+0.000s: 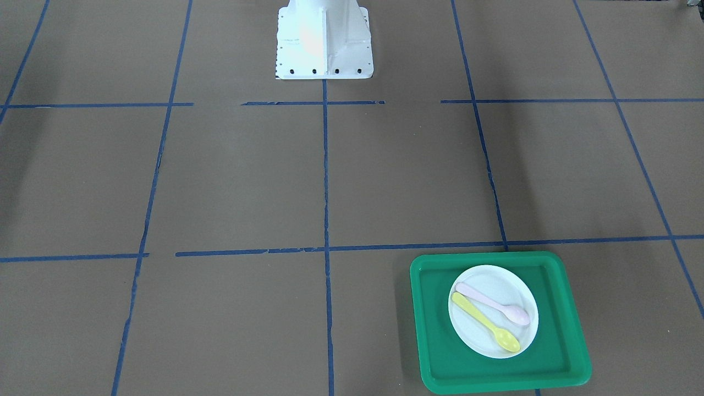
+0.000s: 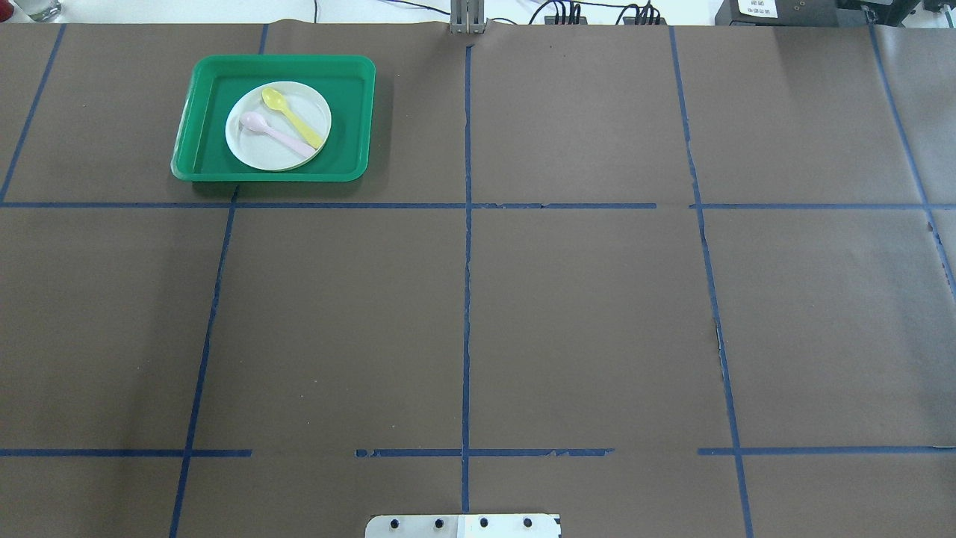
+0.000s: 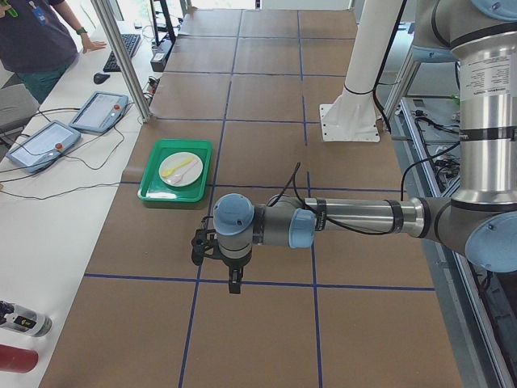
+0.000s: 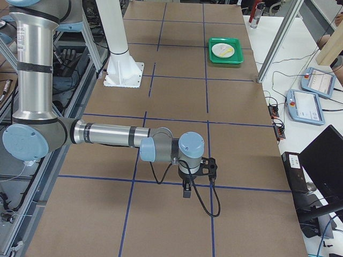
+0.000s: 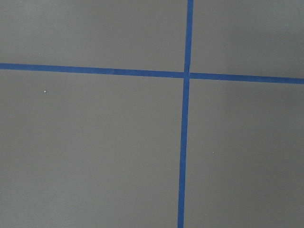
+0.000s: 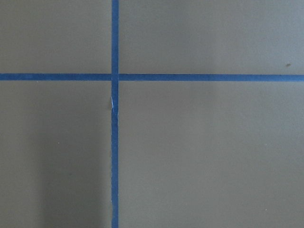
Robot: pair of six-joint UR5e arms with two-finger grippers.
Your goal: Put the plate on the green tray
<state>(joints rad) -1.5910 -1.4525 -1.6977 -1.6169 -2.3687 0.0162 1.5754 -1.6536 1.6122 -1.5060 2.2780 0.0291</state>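
Plate: the small round white plastic plate (image 1: 509, 286) lies flat on the floor of the large rectangular bright green plastic tray (image 1: 434, 352), roughly mid-tray and clear of the raised rim on every side.
On the plate: a yellow plastic spoon (image 1: 484, 322) and a pale pink plastic spoon (image 1: 492, 303) lie close together across it, with their handle ends nearly meeting.
Task standing: as things lie, the placing looks done.
Left gripper (image 3: 234, 284): hangs over the brown paper-covered table (image 2: 597, 336) near a blue tape crossing, well apart from the tray. I cannot tell whether its fingers are apart or together, since only the side view shows it.
Right gripper (image 4: 186, 190): likewise over bare table far from the tray. Its finger state cannot be told.
Likely handling: light, stiff and smooth, so probably slippery between metal fingers (not fragile, being plastic).
Where to grip: probably the raised rim, pinched at a stretch free of the spoon ends.
Risk: the loose spoons would likely slide off if the plate tips, so it should be kept level.
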